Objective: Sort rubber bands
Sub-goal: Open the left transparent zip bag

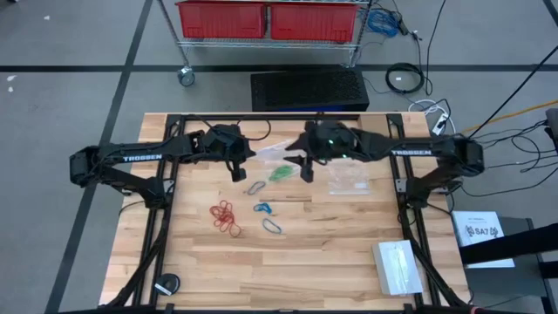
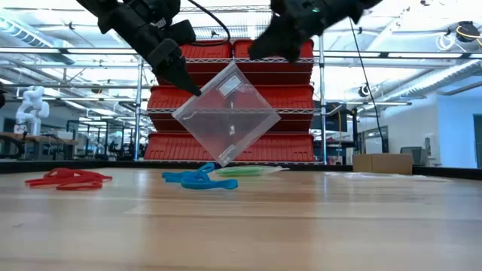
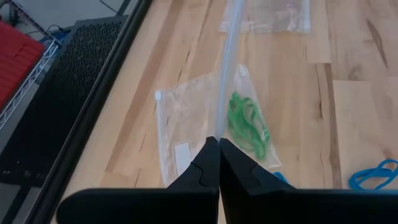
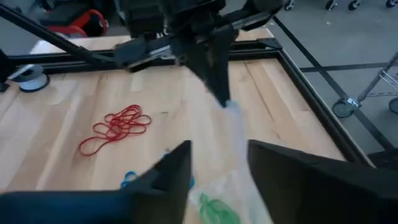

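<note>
My left gripper (image 1: 237,173) is shut on a clear plastic bag (image 2: 226,113), which hangs above the table's middle. My right gripper (image 1: 305,172) is open. Its fingers stand on either side of the bag's upper part (image 4: 233,134), and I cannot tell whether they touch it. Green rubber bands (image 1: 279,173) lie on the table below, at a second clear bag (image 3: 183,130). Whether they are inside it I cannot tell. Red bands (image 1: 225,218) lie nearer the front, left of the blue bands (image 1: 266,216). A grey loop (image 1: 255,187) lies between the two grippers. My left gripper pinches the bag's upper left edge between its two shut fingers (image 3: 208,165). The fingers slant down from the table's left side. The bag hangs tilted with a corner down, clear of the table, and shows edge-on in the left wrist view (image 3: 224,74).
A third clear bag (image 1: 349,179) lies flat to the right of the grippers. A white box (image 1: 399,266) sits at the front right and a black tape roll (image 1: 166,283) at the front left. Black frame rails (image 1: 157,218) run along the table's sides.
</note>
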Available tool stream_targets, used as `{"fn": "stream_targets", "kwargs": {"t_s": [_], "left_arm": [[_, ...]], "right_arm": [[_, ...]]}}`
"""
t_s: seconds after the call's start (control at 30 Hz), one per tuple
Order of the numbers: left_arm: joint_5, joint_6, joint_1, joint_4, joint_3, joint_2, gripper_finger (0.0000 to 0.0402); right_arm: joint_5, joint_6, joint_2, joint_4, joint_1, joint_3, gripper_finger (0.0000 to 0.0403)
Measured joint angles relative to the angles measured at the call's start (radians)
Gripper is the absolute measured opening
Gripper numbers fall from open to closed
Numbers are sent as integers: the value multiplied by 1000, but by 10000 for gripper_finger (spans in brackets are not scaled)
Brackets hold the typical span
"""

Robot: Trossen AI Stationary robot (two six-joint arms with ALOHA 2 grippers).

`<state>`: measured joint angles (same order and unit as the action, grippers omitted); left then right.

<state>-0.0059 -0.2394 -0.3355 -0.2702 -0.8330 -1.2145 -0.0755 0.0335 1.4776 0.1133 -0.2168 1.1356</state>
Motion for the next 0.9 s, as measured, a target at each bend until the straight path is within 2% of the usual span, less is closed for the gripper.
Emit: {"fn": "stream_targets", "kwargs": {"t_s": [0.17,0.3,0.43,0.63,0.9], "left_arm": [[3,-2,0,1,0,0,0],[3,-2,2,0,0,0,0],[3,-3,2,-1,0,0,0],[3,-4,2,0,0,0,0],[4,-2,2,23,-2,0,4]], "right_arm": [[5,52,131,105,-6,158,232],[8,64,219,128,-7,256,240],[30,89,285,200,-6,327,189],[33,94,319,243,-6,344,24],[59,94,294,227,-6,345,1]]}}
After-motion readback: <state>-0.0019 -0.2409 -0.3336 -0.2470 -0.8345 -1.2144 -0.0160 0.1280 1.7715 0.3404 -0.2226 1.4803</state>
